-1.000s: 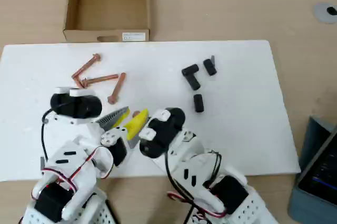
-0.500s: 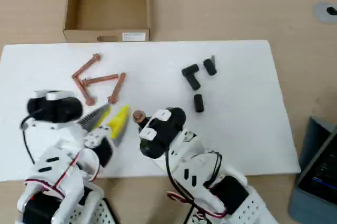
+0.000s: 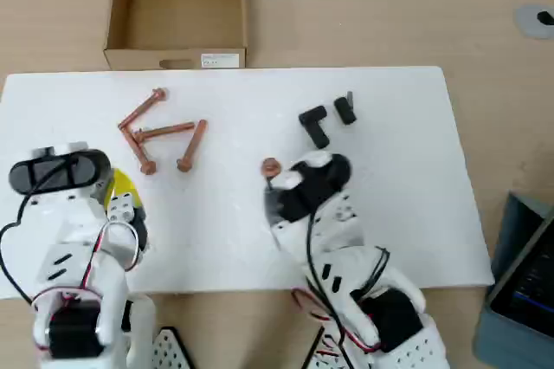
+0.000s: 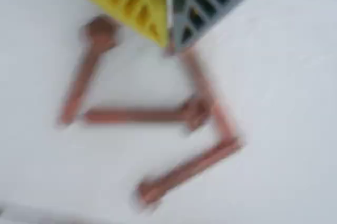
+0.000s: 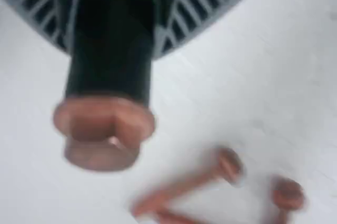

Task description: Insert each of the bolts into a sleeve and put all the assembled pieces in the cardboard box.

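Note:
My right gripper is shut on a black sleeve with a copper bolt in it, the bolt head sticking out. In the high view this assembled piece is held over the middle of the white mat. My left gripper is shut with nothing in it, over several loose copper bolts. In the high view the left gripper is at the mat's left, near those bolts. Three black sleeves lie at centre right. The cardboard box stands empty at the back left.
The white mat covers most of the wooden table. A dark grey device sits off the mat at the right edge. A grey disc lies at the far right corner.
My left gripper has let go of the bolt and pulled back to the left. My right arm has carried the sleeve with the bolt in it to the right and farther from the front edge.

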Available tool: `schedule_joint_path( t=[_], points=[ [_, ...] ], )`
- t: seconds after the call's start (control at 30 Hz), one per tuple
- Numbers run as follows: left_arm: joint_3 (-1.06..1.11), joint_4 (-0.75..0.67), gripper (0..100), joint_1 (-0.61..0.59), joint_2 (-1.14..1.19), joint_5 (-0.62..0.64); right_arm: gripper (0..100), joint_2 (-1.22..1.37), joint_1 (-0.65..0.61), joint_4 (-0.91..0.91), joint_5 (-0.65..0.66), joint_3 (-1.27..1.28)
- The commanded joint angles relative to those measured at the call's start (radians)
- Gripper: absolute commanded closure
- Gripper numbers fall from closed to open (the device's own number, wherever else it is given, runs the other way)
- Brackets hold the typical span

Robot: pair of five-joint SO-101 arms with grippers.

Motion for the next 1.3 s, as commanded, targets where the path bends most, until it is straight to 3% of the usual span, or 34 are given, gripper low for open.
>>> schedule_joint_path(
  t=[0.0,0.2,0.53,1.1,1.27],
  points=[
    [0.1,-0.005,100,-0.031,-0.004,-0.018,98.9,-0.117,0.084,0.051,-0.017,-0.111],
    [0.255,-0.011,100,-0.029,-0.005,-0.018,98.9,-0.033,0.104,0.121,-0.017,-0.237],
    [0.373,-0.143,100,-0.029,-0.005,-0.02,98.9,0.535,0.107,0.064,-0.021,-0.636],
    [0.376,-0.166,100,-0.029,-0.005,-0.017,98.9,1.405,0.108,-0.517,-0.015,-1.082],
    [0.374,-0.161,100,-0.029,-0.005,-0.015,98.9,1.656,0.108,-0.638,0.057,-1.245]
  ],
)
